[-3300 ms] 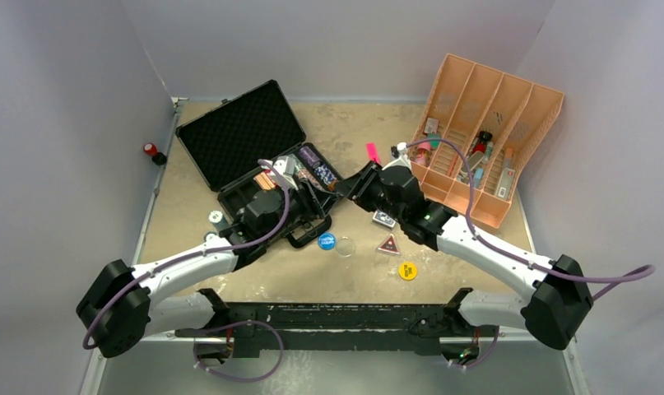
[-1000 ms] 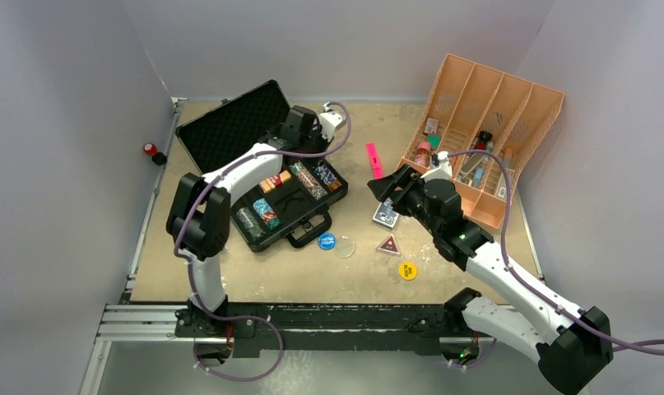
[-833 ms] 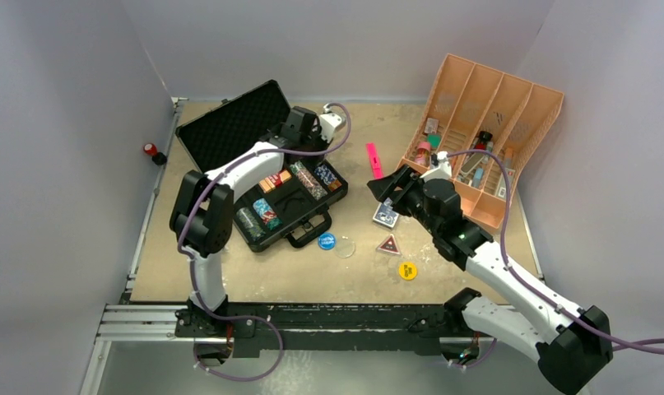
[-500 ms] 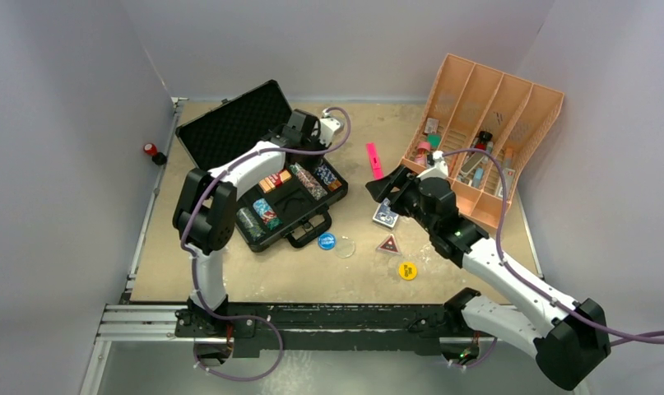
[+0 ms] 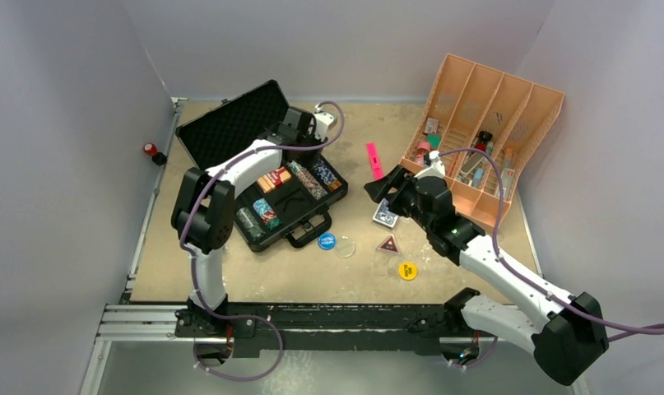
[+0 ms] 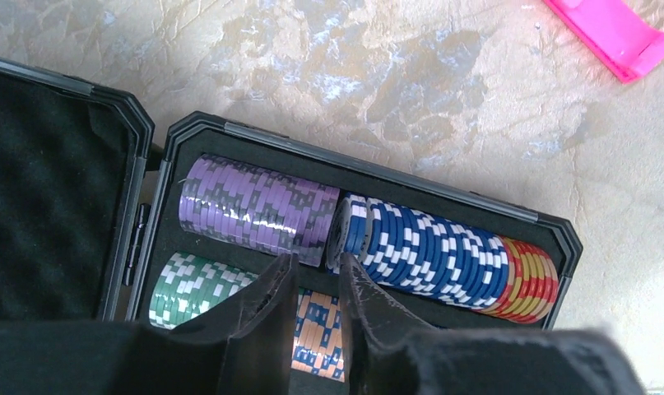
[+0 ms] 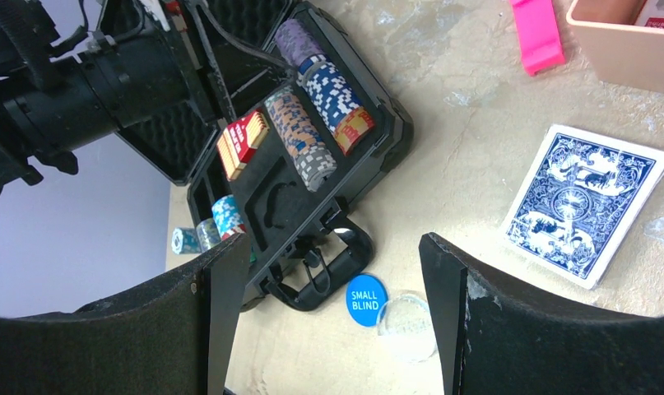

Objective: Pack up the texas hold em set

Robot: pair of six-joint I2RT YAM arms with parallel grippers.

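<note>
A tan surface (image 5: 361, 280) is enclosed by grey walls (image 5: 353, 49); the black case (image 5: 234, 136) is opened, chip-filled; left fingers (image 6: 262, 329) are barely parted, right fingers (image 7: 217, 304) widely.

The left arm (image 5: 248, 159) and right arm (image 5: 509, 276) share one build: smooth white shells on the long links and bulky black housings at the joints. A purple cable (image 5: 195, 276) trails loosely along each. The left claw (image 6: 316, 276) has slim, tapered black fingers (image 6: 258, 329). The right claw (image 7: 330, 255) has broad ones with scuffed pale edges.

Orange-blue chip row (image 6: 316, 329) half hidden behind left claw (image 6: 316, 269).
</note>
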